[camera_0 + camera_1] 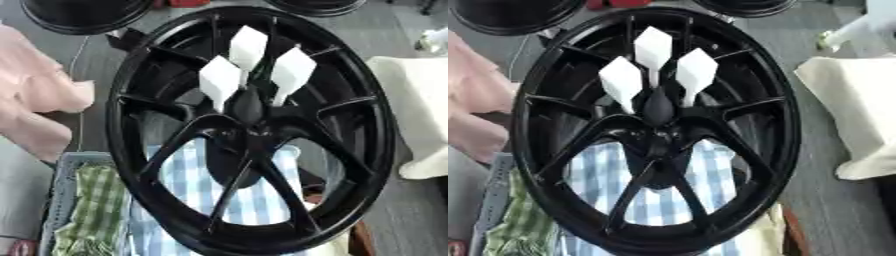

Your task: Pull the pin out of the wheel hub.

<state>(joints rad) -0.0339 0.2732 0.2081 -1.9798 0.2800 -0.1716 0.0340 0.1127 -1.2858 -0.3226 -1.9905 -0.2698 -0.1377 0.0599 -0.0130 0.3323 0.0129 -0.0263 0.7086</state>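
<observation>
A large black spoked wheel (122,130) fills the middle of both views, tilted toward me. Its dark hub (249,135) sits at the centre where the spokes meet. Three white pins with flat diamond-shaped heads stand in the hub: one at the left (219,77), one at the top (248,46), one at the right (292,70). Their thin stems run down into the hub around a dark oval cap (658,107). Neither of my hands shows in either view.
A blue-and-white checked cloth (188,175) lies under the wheel. A grey basket (61,185) at lower left holds a green checked cloth (92,200). A pink soft mass (35,95) is at the left, a cream cloth (420,110) at the right, and other black wheels (83,15) at the top.
</observation>
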